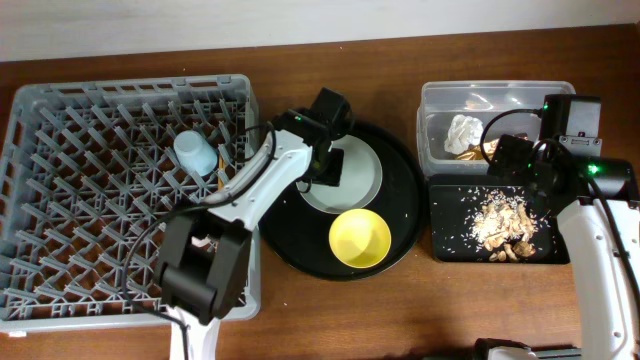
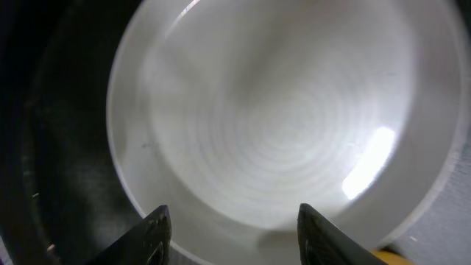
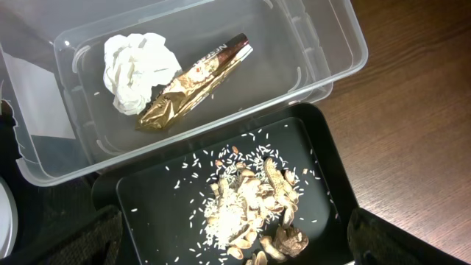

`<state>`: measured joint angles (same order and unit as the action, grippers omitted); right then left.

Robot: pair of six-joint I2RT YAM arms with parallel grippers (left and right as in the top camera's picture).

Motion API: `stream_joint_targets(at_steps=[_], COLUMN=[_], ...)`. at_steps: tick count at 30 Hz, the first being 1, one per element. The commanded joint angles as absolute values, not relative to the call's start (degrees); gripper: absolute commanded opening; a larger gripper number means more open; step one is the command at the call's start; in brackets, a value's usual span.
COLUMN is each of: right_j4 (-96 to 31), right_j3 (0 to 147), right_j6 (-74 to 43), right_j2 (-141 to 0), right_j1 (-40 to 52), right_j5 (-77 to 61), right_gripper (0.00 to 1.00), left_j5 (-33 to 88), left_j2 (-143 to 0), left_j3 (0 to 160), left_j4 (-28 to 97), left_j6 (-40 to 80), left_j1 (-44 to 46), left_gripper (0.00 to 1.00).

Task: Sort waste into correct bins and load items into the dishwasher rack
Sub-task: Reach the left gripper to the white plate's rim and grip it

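The pale round plate (image 1: 358, 178) lies on the round black tray (image 1: 405, 215), with the yellow bowl (image 1: 360, 238) in front of it. My left gripper (image 1: 328, 168) is open, low over the plate's left rim (image 2: 280, 125). The light-blue cup (image 1: 197, 154) stands upside down in the grey dishwasher rack (image 1: 100, 190). The white napkin (image 3: 136, 66) and gold wrapper (image 3: 193, 82) lie in the clear tub (image 3: 324, 51). Beige food scraps (image 3: 254, 202) and rice lie in the black rectangular tray (image 3: 147, 213). My right gripper (image 3: 232, 243) is open above that tray. The pink cup and chopsticks are mostly out of view.
The clear tub (image 1: 435, 100) and black rectangular tray (image 1: 450, 240) stand at the right, tub behind tray. My right arm (image 1: 590, 200) leans over them. Bare wooden table (image 1: 400, 310) lies in front of the round tray.
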<state>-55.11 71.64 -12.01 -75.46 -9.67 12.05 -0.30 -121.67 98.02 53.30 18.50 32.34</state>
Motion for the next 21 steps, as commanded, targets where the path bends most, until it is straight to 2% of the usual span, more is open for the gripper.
stream_joint_targets(at_steps=[1, 21], right_j4=[-55.09, -55.11], right_j3=[72.01, 72.01], right_j6=[-12.01, -12.01], right_j2=[-75.61, -75.61], right_j1=[-9.78, -9.78], right_j5=[13.34, 13.34], right_gripper=[0.99, 0.99], left_j5=[-2.22, -8.97], left_j2=[-123.35, -126.96], left_j3=[97.54, 97.45], left_j4=[52.71, 53.43], left_j6=[18.90, 20.36], left_j1=[32.10, 32.03], left_gripper=[0.54, 0.54])
